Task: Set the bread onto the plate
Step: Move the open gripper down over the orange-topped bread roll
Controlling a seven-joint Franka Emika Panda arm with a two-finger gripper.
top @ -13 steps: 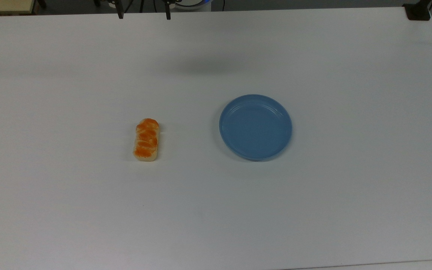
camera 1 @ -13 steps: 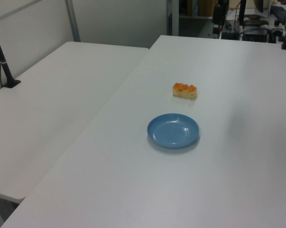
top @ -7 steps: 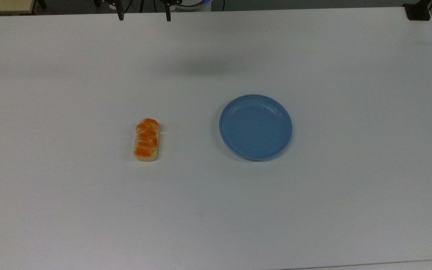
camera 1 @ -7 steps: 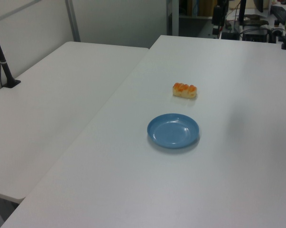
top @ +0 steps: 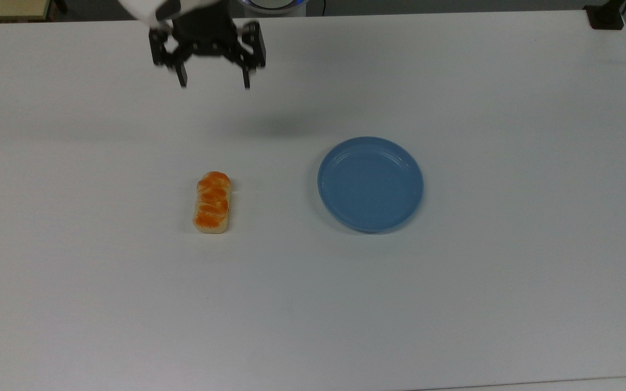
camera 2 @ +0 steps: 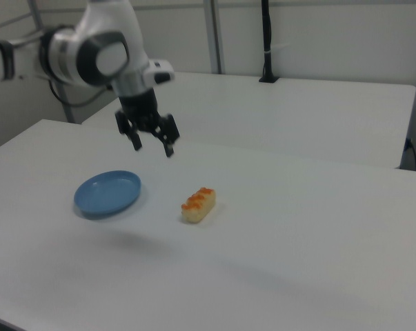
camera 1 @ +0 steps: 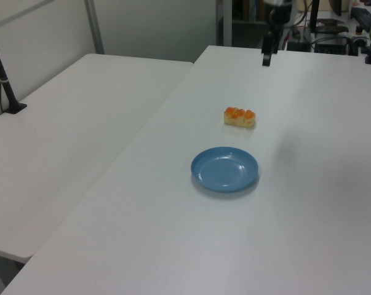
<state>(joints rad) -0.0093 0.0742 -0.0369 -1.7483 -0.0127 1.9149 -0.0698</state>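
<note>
The bread (top: 213, 202), a small loaf with cream sides and an orange lobed top, lies flat on the white table (top: 313, 304), left of the plate in the top view. The blue round plate (top: 370, 184) sits bare to its right. In the left view the bread (camera 1: 240, 117) lies beyond the plate (camera 1: 224, 169); in the right view the bread (camera 2: 198, 205) rests right of the plate (camera 2: 107, 194). My gripper (top: 214, 82) hangs open in the air, well back from the bread, holding nothing. It also appears in the right view as the gripper (camera 2: 153, 147) and in the left view as the gripper (camera 1: 267, 58).
A second white table (camera 1: 68, 135) adjoins on the left view's left, with a black post (camera 1: 2, 77) clamped on it. Equipment clutter (camera 1: 333, 34) stands past the table's far end. A black clamp (top: 605, 17) sits at the top view's upper right corner.
My gripper has come from the top view's upper edge down into the frame, toward the bread's side of the table. Bread and plate have not moved.
</note>
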